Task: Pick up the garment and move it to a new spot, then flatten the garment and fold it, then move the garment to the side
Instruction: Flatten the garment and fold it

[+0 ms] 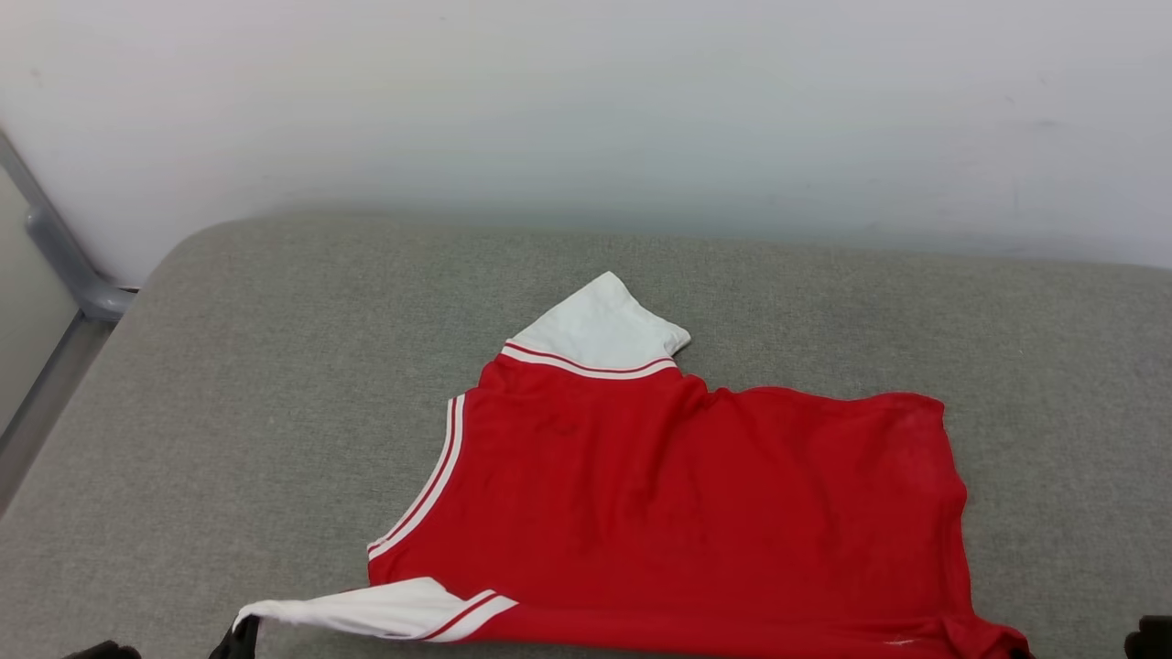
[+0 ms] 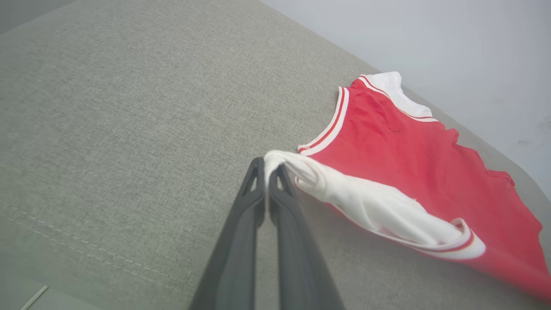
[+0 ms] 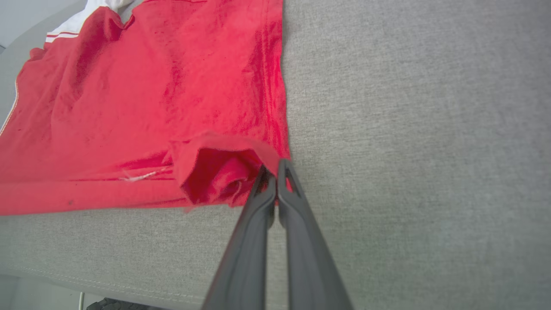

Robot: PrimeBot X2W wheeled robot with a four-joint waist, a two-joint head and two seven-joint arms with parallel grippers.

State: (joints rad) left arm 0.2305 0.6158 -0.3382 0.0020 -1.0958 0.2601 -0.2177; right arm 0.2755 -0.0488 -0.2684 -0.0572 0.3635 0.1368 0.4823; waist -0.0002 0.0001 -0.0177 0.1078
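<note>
Red shirt is lying spread out on the grey padded surface, looking thin, light and floppy, so I'm guessing corners are the place to grab. Left pincer is clamping the white sleeve end, and right pincer is pinching the hem corner, both squeezed tight.
</note>
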